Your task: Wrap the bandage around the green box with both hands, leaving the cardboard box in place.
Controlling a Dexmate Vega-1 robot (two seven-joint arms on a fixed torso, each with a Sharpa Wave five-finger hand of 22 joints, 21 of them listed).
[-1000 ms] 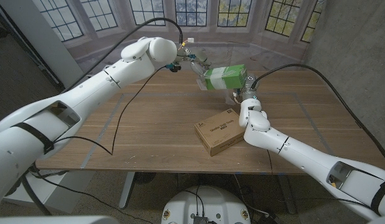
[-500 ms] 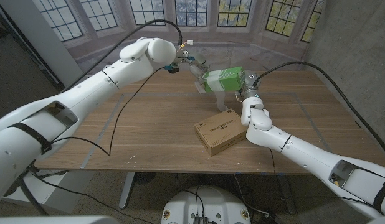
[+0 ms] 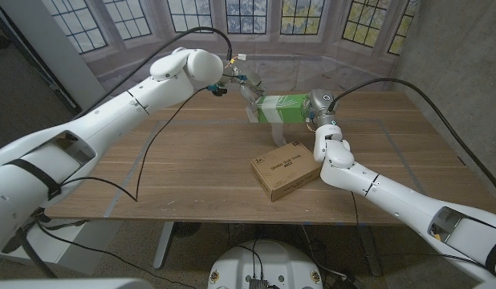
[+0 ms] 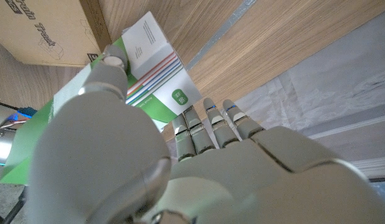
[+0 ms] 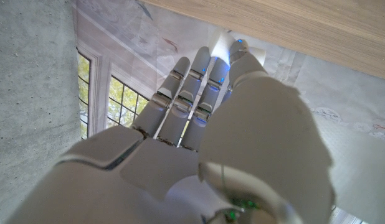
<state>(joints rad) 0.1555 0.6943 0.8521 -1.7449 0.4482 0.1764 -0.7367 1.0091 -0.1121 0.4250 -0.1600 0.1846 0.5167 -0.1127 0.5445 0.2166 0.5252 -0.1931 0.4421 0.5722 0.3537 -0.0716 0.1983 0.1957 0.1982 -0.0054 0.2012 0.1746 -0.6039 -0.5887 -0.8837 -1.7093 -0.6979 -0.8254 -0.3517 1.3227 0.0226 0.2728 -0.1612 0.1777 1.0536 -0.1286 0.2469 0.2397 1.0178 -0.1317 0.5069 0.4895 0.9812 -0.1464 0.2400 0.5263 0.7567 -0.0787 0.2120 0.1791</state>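
The counter [image 3: 192, 172] is carrying the cardboard box [image 3: 285, 169] at frame centre, apparently left alone as the task wants. Above it, upper centre, the green box [image 3: 282, 107] is hanging clamped in the left hand [image 3: 241, 83], likely raised so the bandage can pass around it.

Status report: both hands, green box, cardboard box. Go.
Left hand holds the green box aloft; right hand pinches something white beside it. Brown cardboard box on the wooden table, below it, untouched. Bandage visible around the green box, hanging down below it.
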